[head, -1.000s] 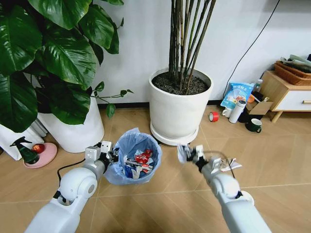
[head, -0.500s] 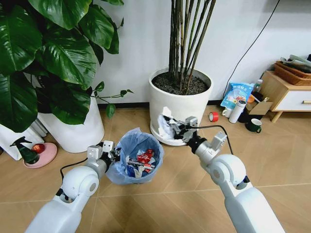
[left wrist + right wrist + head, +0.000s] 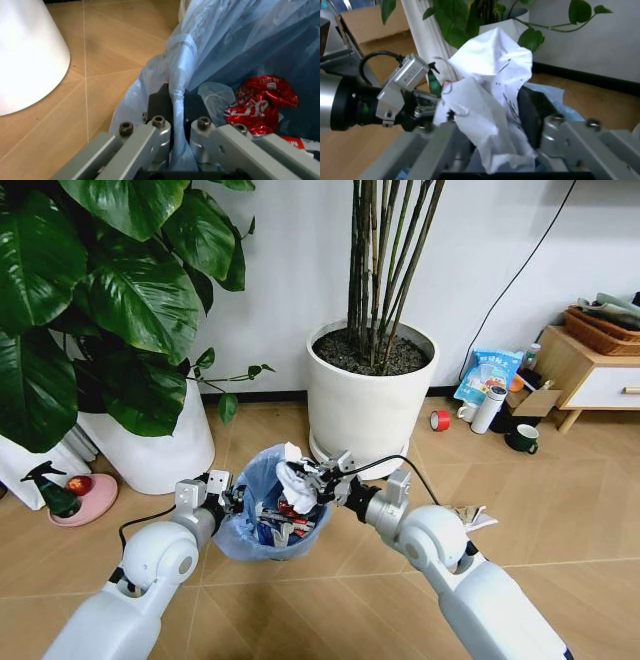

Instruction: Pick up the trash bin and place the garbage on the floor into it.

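- Sitting on the floor (image 3: 300, 600) between the two white plant pots (image 3: 368, 395): the trash bin (image 3: 272, 515), blue bag liner folded over the rim.
- Pinching the bin's left rim: left gripper (image 3: 228, 500), fingers (image 3: 161, 103) closed on the bag fold and rim edge, one pad inside, one outside, per the left wrist view.
- Hovering over the bin opening, coming in from the right side: right gripper (image 3: 303, 478).
- Releasing a crumpled white paper (image 3: 492, 93) between opening fingers (image 3: 532, 108); paper bulging out above and below the pads.
- Hanging over the bin mouth, not yet inside: that paper (image 3: 296, 476).
- Lying inside the bin already: red wrapper (image 3: 260, 99), plus blue-white and black-white bits, too jumbled to separate.
- Lying loose on the floor to the right of the right arm, well apart from the bin: another white scrap (image 3: 476, 517).
- Standing further back right by the wall: red tape roll (image 3: 440, 420), mug (image 3: 523, 439), white bottle (image 3: 489, 409).
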